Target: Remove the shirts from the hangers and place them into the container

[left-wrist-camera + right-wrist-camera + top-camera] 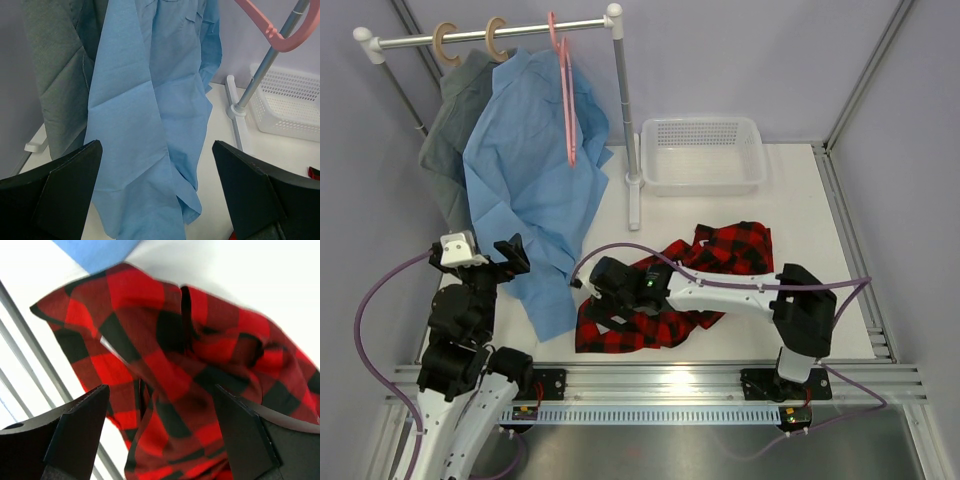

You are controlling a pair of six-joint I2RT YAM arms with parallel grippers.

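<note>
Grey shirt (448,120) & lt-blue shirt (530,180) are being carried on tan hangers (447,42), L fingers (65,185) being held wide apart before them. Pink hanger (564,90) is hanging bare. Red-blk plaid shirt (730,250) is lying crumpled on bench (800,200), R fingers (75,425) being held apart over it, gripping nothing. Mesh basket (705,180) is standing rear R.

The left arm (460,330) rises folded from its base at the near left corner, wrist lifted. The left end effector (485,252) points away from the bases, its fingers spread wide with nothing between them. The right arm (740,292) stands up from the near right, then reaches leftward with its forearm low. The right end effector (161,390) tilts downward, fingers (75,430) wide apart and gripping nothing.
</note>
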